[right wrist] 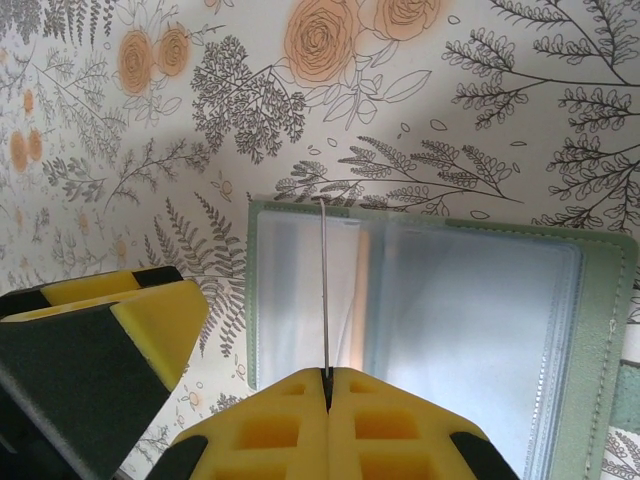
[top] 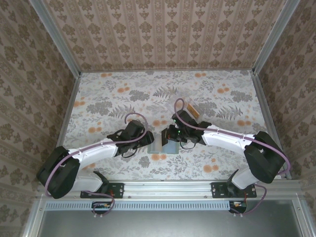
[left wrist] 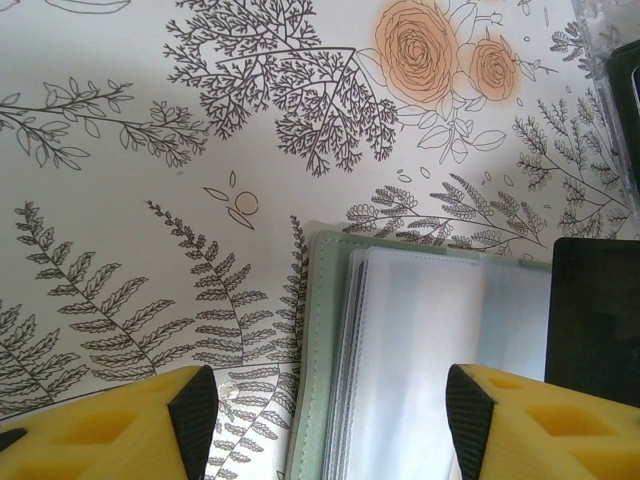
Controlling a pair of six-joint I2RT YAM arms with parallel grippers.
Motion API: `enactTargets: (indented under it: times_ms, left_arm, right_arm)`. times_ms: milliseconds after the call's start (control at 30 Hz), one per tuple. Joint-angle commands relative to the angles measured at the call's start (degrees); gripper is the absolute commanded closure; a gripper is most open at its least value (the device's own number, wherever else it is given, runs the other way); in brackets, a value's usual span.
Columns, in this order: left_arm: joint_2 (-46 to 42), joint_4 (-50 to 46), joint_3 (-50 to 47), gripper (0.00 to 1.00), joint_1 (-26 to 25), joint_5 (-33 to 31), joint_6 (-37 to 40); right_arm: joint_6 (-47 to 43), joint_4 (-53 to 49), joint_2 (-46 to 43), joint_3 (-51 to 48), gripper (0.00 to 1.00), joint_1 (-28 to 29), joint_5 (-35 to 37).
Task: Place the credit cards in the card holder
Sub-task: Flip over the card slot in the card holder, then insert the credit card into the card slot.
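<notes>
Sage-green card holder [right wrist: 600, 330] lies open. Right jaws pinch a credit card [right wrist: 325, 290] edge-on; square it with a sleeve mouth while spread left jaws pin the 9 o'clock cover.

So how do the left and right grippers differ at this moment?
The left gripper is open, fingers wide apart and empty; the right gripper is shut, pads pressed together. The right gripper pinches a thin card edge-on over the card holder; the left gripper straddles the holder's edge. Both have yellow pads.
</notes>
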Motion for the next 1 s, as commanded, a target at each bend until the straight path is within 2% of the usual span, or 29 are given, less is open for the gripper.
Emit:
enactTargets:
  times_ms: [0, 467, 967]
  left_arm:
    - [1.36, -1.40, 0.54, 0.38, -0.02, 0.97, 0.20]
    - [8.30, 0.26, 2.50, 0.48, 0.06, 3.59, 0.95]
    - [9.15, 0.71, 2.09, 0.57, 0.00, 4.15, 0.91]
  right_arm:
    - [1.84, 3.53, -1.10, -2.53, 1.00, -0.42, -2.57]
    - [7.19, 12.36, 3.30, -7.49, 1.00, -0.75, -5.20]
    - [10.44, 15.36, -0.50, -12.60, 1.00, -0.93, -3.93]
